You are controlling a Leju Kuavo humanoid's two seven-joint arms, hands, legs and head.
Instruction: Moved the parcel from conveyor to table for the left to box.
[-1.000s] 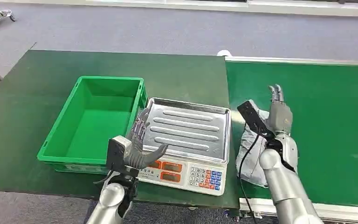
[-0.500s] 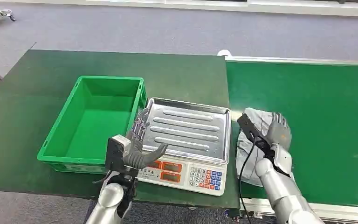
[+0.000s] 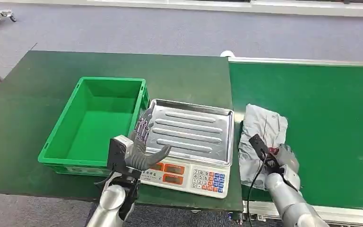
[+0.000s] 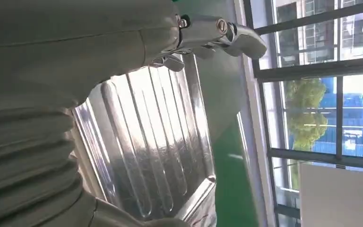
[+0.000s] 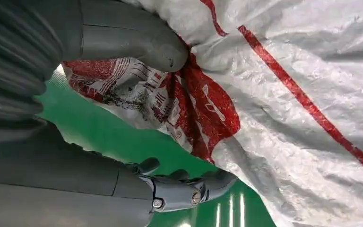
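One parcel (image 3: 261, 135), grey-white with red print, lay on the green conveyor (image 3: 331, 118) just beside the scale (image 3: 189, 142). Right hand (image 3: 283, 158) sat at the parcel's near edge; the right wrist view showed its thumb (image 5: 137, 40) pressed on the wrapper and fingers (image 5: 189, 187) stretched out beside the edge, not yet pinching it. One green crate (image 3: 94, 125) stood on the tabletop (image 3: 38, 85), nothing in it. One scale, its steel tray bare. Left hand (image 3: 139, 149) hovered with fingers spread at the scale's front, holding nothing.
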